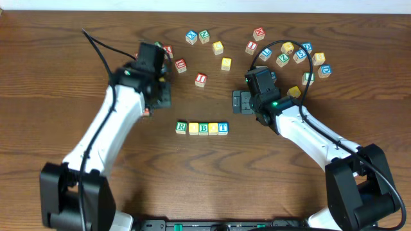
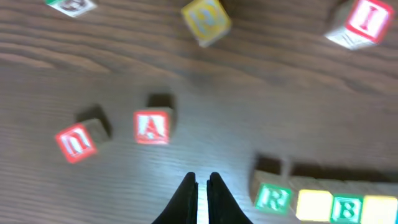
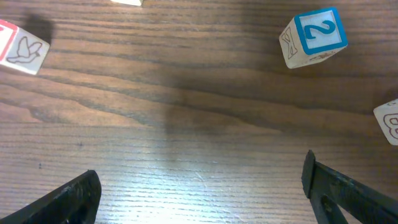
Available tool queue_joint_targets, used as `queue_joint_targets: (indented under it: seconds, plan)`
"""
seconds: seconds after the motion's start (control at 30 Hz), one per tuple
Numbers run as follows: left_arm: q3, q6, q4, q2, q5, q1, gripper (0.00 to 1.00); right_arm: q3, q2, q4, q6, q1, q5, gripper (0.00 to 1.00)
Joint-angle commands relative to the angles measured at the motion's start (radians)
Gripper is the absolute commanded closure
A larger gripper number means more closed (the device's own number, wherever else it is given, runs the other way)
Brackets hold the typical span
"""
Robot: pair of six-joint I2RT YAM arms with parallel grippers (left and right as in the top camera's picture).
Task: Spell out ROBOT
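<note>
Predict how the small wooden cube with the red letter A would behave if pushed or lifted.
Resting flat on the brown wooden table, the small wooden cube with the red A would probably slide, not roll. It looks solid, so likely stiff and light. Its flat sides should pinch easily.

1. Five cubes stand in one row at the centre of the table (image 1: 77,25), left to right: R cube (image 1: 181,128), second cube (image 1: 193,128), B cube (image 1: 203,128), fourth cube (image 1: 213,128), T cube (image 1: 223,128).
2. The row lies between the left arm (image 1: 109,128) and the right arm (image 1: 302,128).
3. I cube (image 1: 201,79) lies behind the row, apart from it.
4. Left wrist view: A cube (image 2: 152,127) lies ahead of the left gripper (image 2: 202,183), and the row's R end lies to its right.
5. Loose cubes (image 1: 302,54) cluster behind the right arm.
</note>
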Motion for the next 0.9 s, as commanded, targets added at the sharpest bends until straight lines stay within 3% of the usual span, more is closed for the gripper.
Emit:
queue_joint_targets:
  seconds: [0.0, 0.23, 0.87]
  plan:
    - [-0.107, -0.034, 0.042, -0.057, -0.026, -0.017, 0.92, 0.019, -0.01, -0.008, -0.015, -0.003, 0.021, 0.01]
    - [-0.259, -0.058, 0.112, -0.111, -0.014, -0.018, 0.92, 0.019, -0.01, -0.016, -0.015, -0.002, 0.024, 0.01]
    - [-0.332, -0.05, 0.183, -0.111, 0.043, -0.018, 0.92, 0.019, -0.01, -0.041, -0.014, -0.002, 0.024, 0.01]
